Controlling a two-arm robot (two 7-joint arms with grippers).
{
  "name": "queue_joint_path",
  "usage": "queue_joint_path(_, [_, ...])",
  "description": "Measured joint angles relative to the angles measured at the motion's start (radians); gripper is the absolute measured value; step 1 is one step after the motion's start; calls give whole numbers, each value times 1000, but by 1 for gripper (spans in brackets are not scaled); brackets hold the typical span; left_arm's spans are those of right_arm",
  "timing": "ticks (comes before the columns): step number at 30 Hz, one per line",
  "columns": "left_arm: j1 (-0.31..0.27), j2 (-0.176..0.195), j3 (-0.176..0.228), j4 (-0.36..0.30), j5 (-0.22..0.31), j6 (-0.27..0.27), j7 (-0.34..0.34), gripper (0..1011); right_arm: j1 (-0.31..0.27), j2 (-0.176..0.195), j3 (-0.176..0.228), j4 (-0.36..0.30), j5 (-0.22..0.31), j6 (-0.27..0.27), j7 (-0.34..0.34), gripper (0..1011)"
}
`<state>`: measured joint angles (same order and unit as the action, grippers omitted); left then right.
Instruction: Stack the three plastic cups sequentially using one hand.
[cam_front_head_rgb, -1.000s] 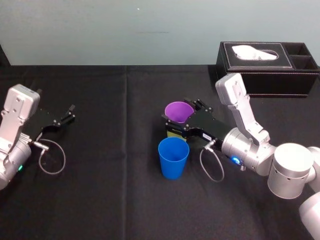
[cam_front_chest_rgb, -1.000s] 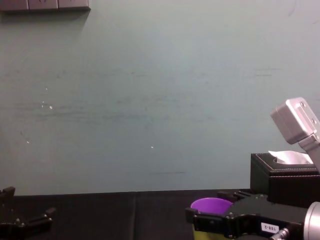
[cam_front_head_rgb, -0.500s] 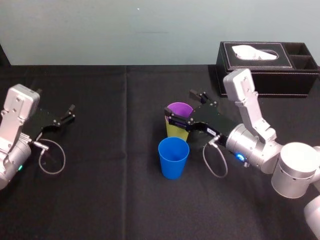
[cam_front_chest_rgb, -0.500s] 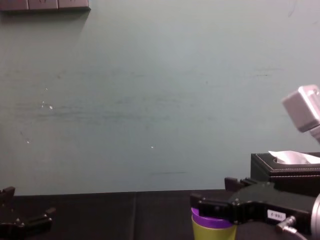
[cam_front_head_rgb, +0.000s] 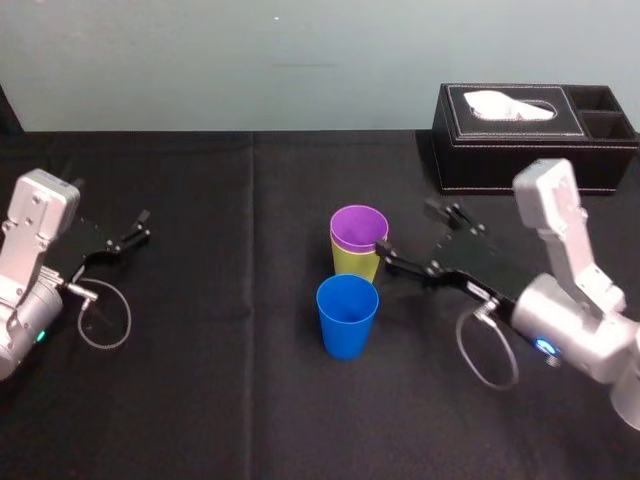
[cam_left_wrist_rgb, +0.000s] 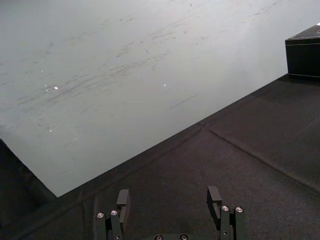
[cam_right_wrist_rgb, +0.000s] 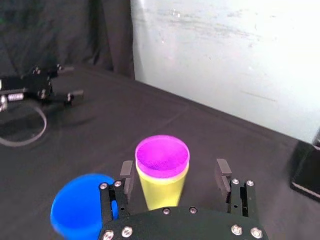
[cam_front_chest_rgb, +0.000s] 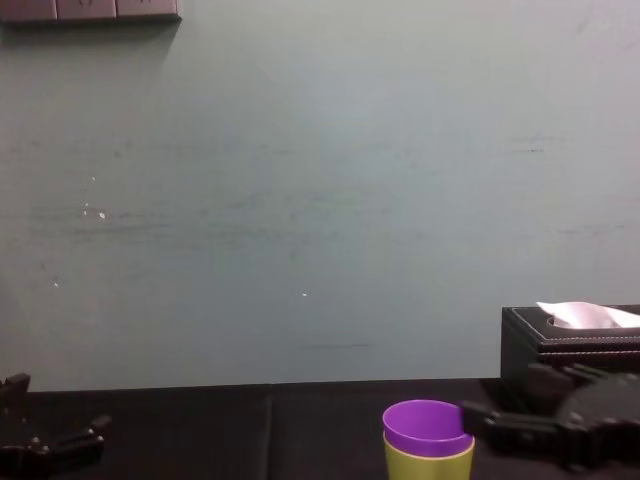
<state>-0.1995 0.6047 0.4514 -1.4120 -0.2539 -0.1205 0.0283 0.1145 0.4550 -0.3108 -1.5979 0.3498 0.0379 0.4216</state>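
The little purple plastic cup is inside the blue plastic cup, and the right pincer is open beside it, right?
Not quite. The little purple plastic cup sits inside the yellow-green plastic cup, not the blue plastic cup; the head view shows it. The right pincer is open beside it.

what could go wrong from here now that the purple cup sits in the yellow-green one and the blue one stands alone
1. The blue cup stands close in front of the yellow-green cup, so the open right gripper, just right of the stack, could clip and tip the stack when reaching for it.
2. The purple cup has its rim riding above the yellow-green rim; if loosely seated, a nudge might shift it.
The left gripper sits parked at far left.
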Motion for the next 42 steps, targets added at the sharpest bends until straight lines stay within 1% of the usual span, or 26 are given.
queue_joint_path(1, [0,0,0,0,0,0,0,1011,-12,11,5,-9,2,-2,3,1000])
queue_joint_path(2, [0,0,0,0,0,0,0,1012,-36,33,16,-26,5,-9,8,1000])
queue_joint_path(4, [0,0,0,0,0,0,0,1011,-59,55,26,-42,6,-18,13,1000])
queue_joint_path(5, [0,0,0,0,0,0,0,1011,-81,76,35,-56,8,-26,20,1000])
queue_joint_path(6, [0,0,0,0,0,0,0,1011,-94,88,41,-63,9,-30,24,1000])
queue_joint_path(8, [0,0,0,0,0,0,0,1012,-137,129,54,-81,11,-45,45,1000])
queue_joint_path(9, [0,0,0,0,0,0,0,1011,-137,129,54,-81,11,-45,45,1000])
queue_joint_path(10, [0,0,0,0,0,0,0,1011,-158,147,58,-85,11,-51,54,1000])
queue_joint_path(14, [0,0,0,0,0,0,0,1011,-204,184,58,-86,9,-70,81,1000])
queue_joint_path(16, [0,0,0,0,0,0,0,1011,-222,194,53,-78,6,-86,95,1000])
queue_joint_path(21, [0,0,0,0,0,0,0,1011,-230,193,30,-57,-1,-133,124,1000])
queue_joint_path(25, [0,0,0,0,0,0,0,1011,-205,170,2,-31,-4,-180,152,1000])
queue_joint_path(28, [0,0,0,0,0,0,0,1011,-189,158,-9,-20,0,-191,164,1000])
queue_joint_path(32, [0,0,0,0,0,0,0,1011,-155,136,-36,5,10,-199,183,1000])
queue_joint_path(42, [0,0,0,0,0,0,0,1011,-99,101,-81,48,26,-192,197,1000])
